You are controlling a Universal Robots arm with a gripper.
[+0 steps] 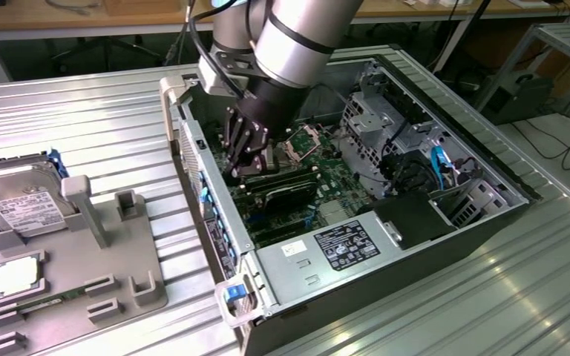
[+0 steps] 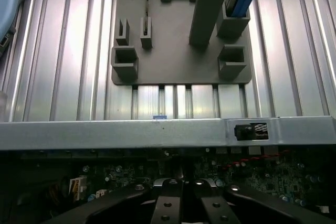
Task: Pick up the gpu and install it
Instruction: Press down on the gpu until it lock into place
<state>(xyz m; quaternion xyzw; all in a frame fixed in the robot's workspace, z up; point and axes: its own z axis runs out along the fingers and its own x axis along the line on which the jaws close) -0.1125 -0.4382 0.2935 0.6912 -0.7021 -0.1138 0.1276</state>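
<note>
Open computer case [image 1: 483, 170] on a ribbed metal table [image 1: 87, 119], gripper [image 1: 243, 165] reaching down inside, fingers [image 1: 255, 159] closed together, the black graphics card [image 1: 287, 194] seated on the motherboard [image 1: 340, 185] just below the fingertips, grey parts holder [image 2: 178, 61] outside the case.
</note>
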